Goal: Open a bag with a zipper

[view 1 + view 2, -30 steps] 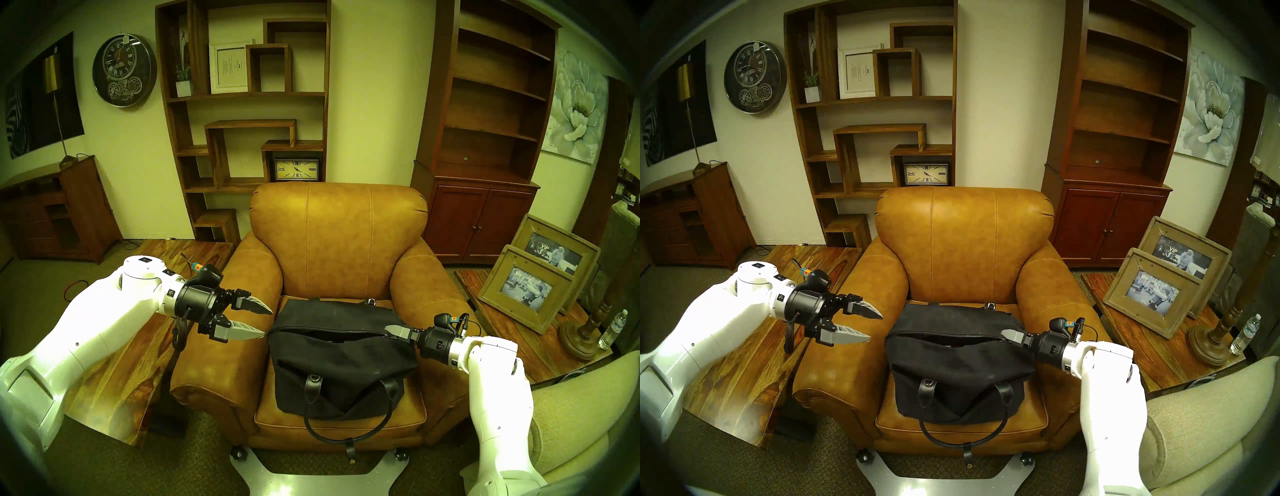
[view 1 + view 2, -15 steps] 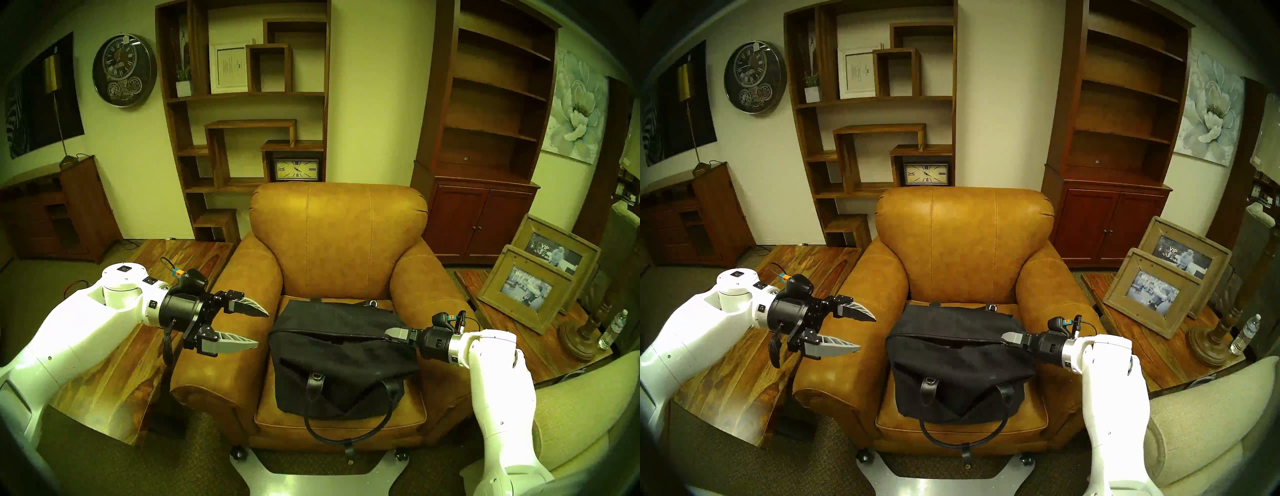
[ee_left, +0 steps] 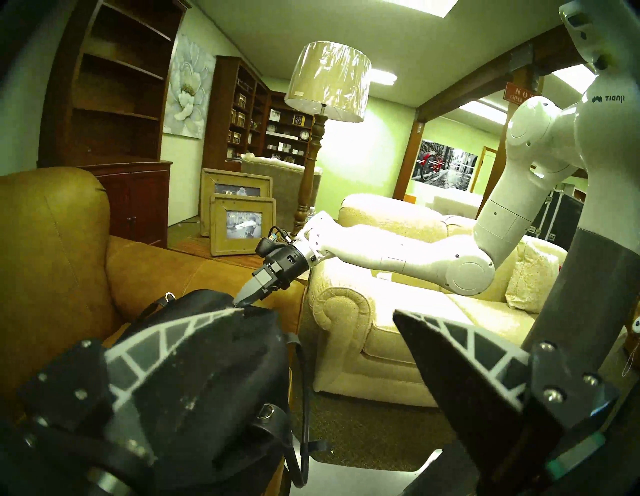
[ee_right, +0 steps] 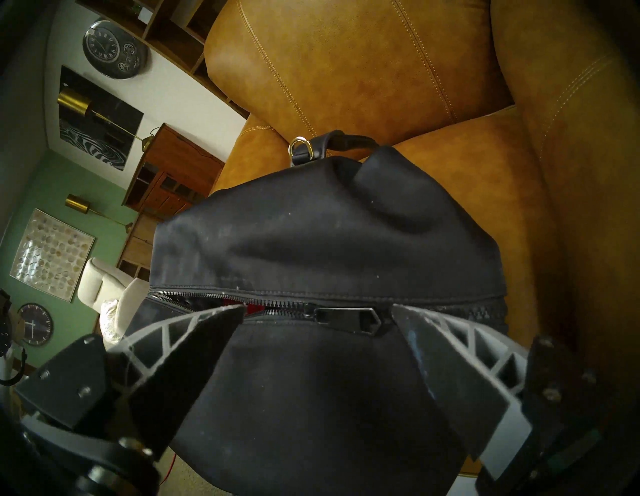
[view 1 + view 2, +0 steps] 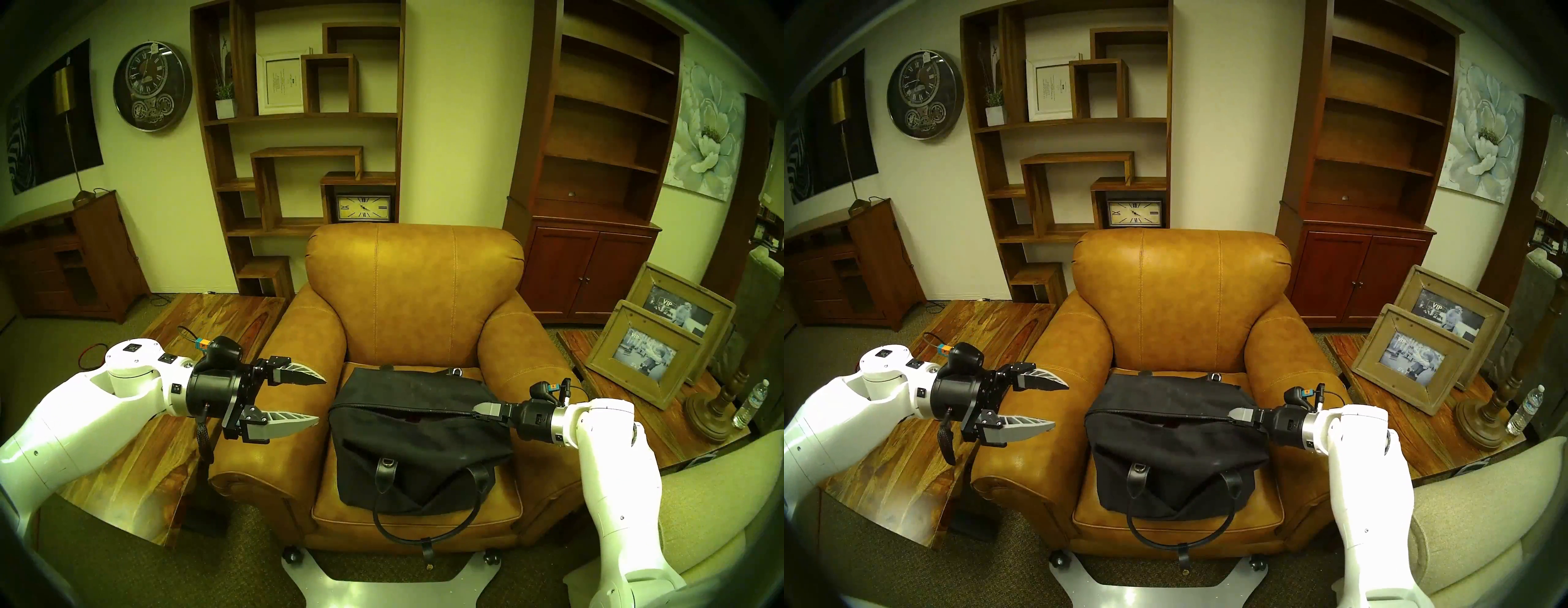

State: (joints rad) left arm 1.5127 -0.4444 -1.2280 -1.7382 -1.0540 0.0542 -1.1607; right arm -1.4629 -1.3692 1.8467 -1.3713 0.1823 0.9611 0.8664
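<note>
The black canvas bag [image 5: 418, 463] sits on the armchair seat; it also shows in the other head view [image 5: 1166, 463] and both wrist views [image 3: 204, 299] [image 4: 311, 242]. Its zipper [image 5: 403, 408] gapes along most of the top, showing red lining. The pull tab [image 4: 346, 320] lies at the bag's right end. My right gripper [image 5: 475, 407] [image 5: 1229, 412] [image 4: 318, 310] is there, jaws open, the tab between its fingertips and not clasped. My left gripper [image 5: 321, 399] [image 5: 1061, 405] [image 3: 318, 311] is open and empty over the left armrest, apart from the bag.
The tan leather armchair [image 5: 415, 297] holds the bag, and a leather handle loop [image 5: 424, 537] hangs over the seat front. A wooden table [image 5: 140, 458] stands at the left. Picture frames [image 5: 645, 356], a lamp base and a water bottle [image 5: 751, 403] stand at the right, beside a beige sofa [image 5: 712, 501].
My left arm has drawn back to the left and slightly up, still open. My right gripper has shifted slightly right at the bag's end.
</note>
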